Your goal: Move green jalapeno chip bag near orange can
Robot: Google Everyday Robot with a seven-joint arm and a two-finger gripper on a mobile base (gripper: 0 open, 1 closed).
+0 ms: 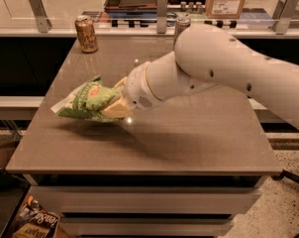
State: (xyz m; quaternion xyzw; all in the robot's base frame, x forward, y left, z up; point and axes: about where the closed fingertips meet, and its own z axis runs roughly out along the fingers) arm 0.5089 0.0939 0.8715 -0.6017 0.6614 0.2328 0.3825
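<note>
The green jalapeno chip bag (pixel 86 100) is a crinkled light-green foil bag with a red-orange oval logo. It hangs a little above the left part of the table, with its shadow beneath it. My gripper (pixel 118 97) is shut on the bag's right end, with tan fingers (pixel 116 111) above and below it. The white arm reaches in from the right. The orange can (pixel 86 33) stands upright at the table's far left corner, well beyond the bag.
A taller silver-grey can (pixel 179 26) stands at the far edge, partly hidden behind my arm. The grey-brown table (pixel 189 138) has a counter with rail posts, a tray and boxes behind it. A snack package (pixel 33 222) lies on the floor at lower left.
</note>
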